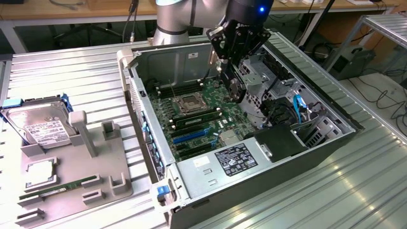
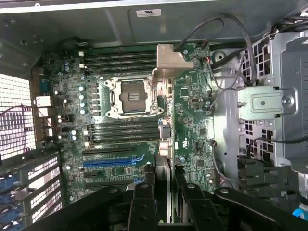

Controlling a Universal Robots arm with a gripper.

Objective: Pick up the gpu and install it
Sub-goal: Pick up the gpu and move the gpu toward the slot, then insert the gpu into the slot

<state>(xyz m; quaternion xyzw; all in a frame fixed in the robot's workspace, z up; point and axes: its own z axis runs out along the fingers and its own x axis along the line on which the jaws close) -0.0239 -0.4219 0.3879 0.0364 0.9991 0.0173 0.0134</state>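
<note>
Gpu (image 2: 169, 61) hangs clamped in gripper (image 2: 165, 179) above motherboard (image 2: 192, 110); label (image 2: 149, 13) print unreadable.

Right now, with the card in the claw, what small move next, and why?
Probably ease the claw sideways toward the long blue expansion slot. It grips the thin dark circuit card with a silvery metal end bracket beside the square processor socket, and the slot lies off to one side, so lowering here would likely miss it.

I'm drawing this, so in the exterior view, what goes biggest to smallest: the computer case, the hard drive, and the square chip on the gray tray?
1. computer case
2. hard drive
3. square chip, clearly the smallest
</note>
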